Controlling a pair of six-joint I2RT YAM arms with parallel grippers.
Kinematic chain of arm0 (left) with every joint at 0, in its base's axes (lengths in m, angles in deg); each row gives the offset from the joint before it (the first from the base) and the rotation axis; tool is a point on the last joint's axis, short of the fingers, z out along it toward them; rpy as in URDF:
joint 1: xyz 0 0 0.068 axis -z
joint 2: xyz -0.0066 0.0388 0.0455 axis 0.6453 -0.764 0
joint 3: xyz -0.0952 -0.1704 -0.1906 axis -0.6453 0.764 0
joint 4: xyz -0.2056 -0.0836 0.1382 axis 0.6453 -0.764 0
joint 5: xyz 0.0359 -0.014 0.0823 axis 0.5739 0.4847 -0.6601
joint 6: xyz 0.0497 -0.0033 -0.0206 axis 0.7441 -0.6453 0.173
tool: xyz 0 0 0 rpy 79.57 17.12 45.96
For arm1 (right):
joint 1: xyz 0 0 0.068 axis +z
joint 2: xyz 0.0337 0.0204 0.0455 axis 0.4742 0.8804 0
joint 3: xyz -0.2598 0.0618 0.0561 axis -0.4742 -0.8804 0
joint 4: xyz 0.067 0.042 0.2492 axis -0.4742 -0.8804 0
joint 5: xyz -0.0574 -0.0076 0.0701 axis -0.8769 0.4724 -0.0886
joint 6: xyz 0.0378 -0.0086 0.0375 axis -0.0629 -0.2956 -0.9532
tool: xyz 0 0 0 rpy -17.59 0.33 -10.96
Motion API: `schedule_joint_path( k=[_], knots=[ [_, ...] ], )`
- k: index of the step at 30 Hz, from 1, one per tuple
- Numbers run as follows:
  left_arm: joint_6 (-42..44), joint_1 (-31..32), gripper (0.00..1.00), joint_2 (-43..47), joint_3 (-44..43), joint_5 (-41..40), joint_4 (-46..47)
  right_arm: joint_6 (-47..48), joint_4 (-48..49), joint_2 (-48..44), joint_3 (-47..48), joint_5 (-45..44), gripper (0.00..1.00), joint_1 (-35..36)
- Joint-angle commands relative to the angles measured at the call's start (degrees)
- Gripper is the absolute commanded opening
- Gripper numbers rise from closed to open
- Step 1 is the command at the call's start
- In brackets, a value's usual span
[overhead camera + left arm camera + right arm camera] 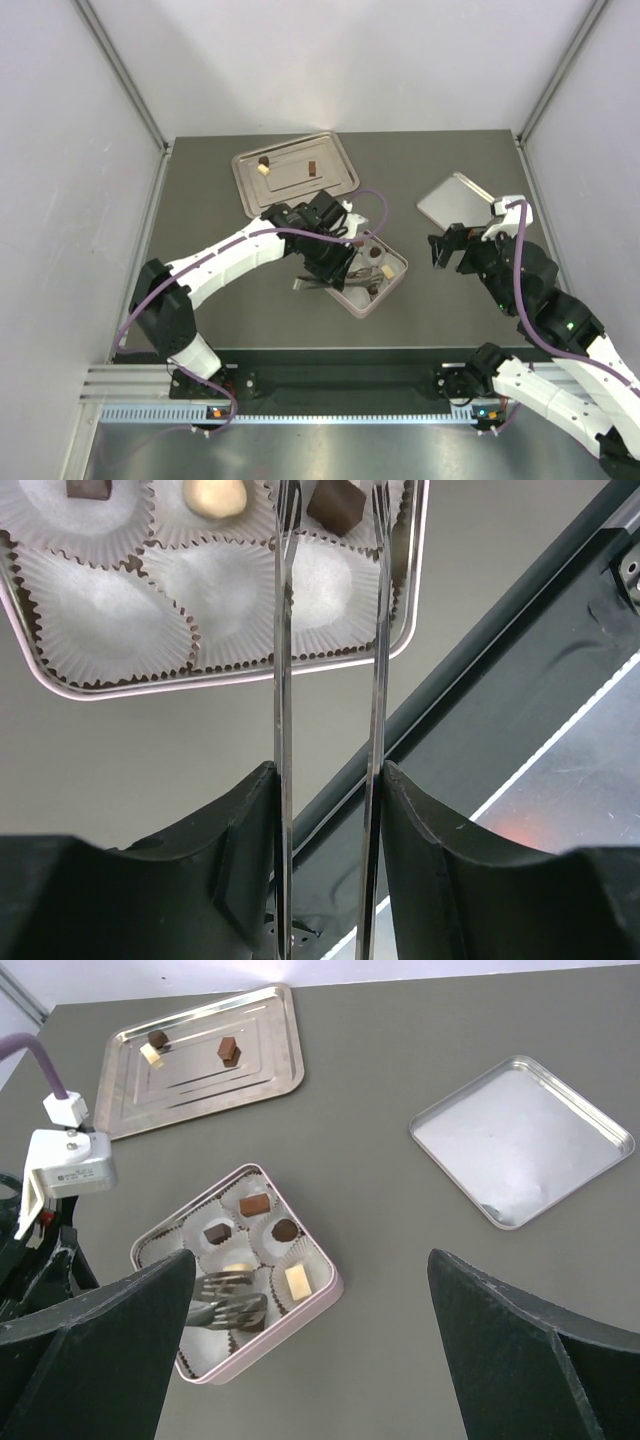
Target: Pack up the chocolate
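My left gripper (328, 780) holds a pair of metal tongs (283, 680), whose blades reach over the pink box (200, 685) of white paper cups. A dark chocolate (335, 505) lies in a cup between the tong tips, with a slight gap on each side. A cream piece (215, 494) and another dark piece (88, 488) sit in neighbouring cups. In the right wrist view the box (290, 1325) holds several pieces. Three more chocolates lie on the silver tray (295, 172). My right gripper (445, 250) hangs open and empty, right of the box.
A square silver lid (458, 200) lies at the back right, beyond the right gripper. The left arm stretches across the middle of the table to the box (365, 308). A black rail and a metal strip run along the near edge.
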Motion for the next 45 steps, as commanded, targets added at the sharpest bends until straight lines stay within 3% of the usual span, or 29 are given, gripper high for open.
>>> schedule_joint_path(
  k=[1,9,17,29,45],
  knots=[
    [0.8,0.3,0.49,0.2,-4.1,-0.8,2.0,0.4,-0.2,-0.3,2.6,-1.3,1.00,-0.6],
    [-0.3,0.3,0.48,-0.7,-12.6,-5.9,2.0,0.5,0.3,0.1,2.2,-1.3,1.00,-0.6],
    [-1.6,-2.9,0.50,-0.8,-20.1,-24.2,4.0,1.1,1.6,0.6,1.6,-1.3,1.00,-0.7],
    [-2.6,-18.4,0.47,-12.9,-24.2,-25.5,11.9,1.9,4.6,1.9,-0.6,-0.2,1.00,-0.7],
    [-3.8,-21.6,0.47,-28.0,-29.1,-29.6,16.7,4.6,7.0,3.8,-1.4,-1.1,1.00,-0.6]
  ],
)
